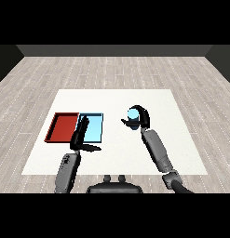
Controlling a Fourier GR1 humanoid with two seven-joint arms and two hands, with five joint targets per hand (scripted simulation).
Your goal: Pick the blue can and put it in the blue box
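The blue can stands upright right of the table's middle, its light top facing up. My right hand is curled round it, fingers behind and thumb in front. The light blue tray lies left of centre, beside the red tray. My left hand hovers over the blue tray's left edge with fingers straight and thumb sticking out to the right, holding nothing.
The red tray lies directly left of the blue tray, sharing a side. The white table extends well beyond both trays and the can. Wooden floor surrounds the table.
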